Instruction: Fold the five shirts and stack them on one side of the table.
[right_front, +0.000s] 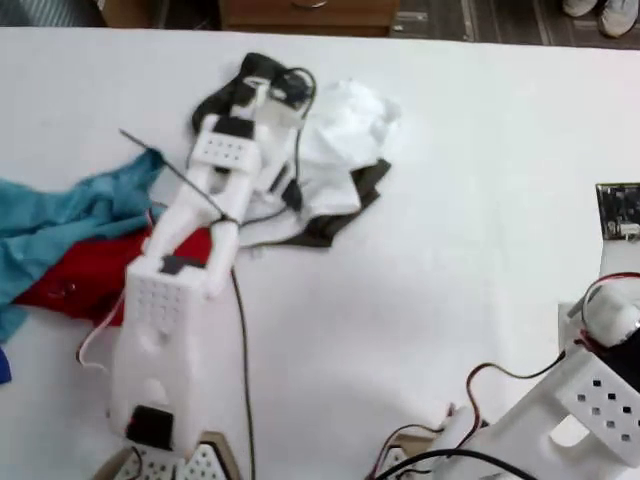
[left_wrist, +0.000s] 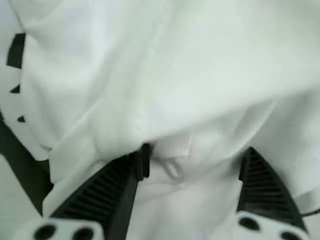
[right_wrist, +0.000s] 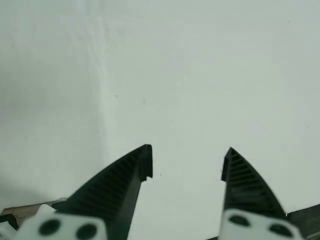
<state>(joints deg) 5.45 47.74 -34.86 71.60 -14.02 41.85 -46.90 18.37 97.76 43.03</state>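
right end effector (right_wrist: 187, 162), jaws apart; bare white table (right_wrist: 200, 75)

White table (right_front: 480, 200): white shirt (right_front: 345, 140) atop black shirt (right_front: 372, 178) mid-table; teal shirt (right_front: 70, 215), red shirt (right_front: 85, 275) near edge.

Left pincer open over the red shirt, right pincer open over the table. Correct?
No: the left pincer is open over the white shirt; the left wrist view shows it. The right pincer is open over the table.

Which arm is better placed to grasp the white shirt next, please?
Left: the left gripper, open, straddles the white shirt; the right gripper hangs over the table, away from it.
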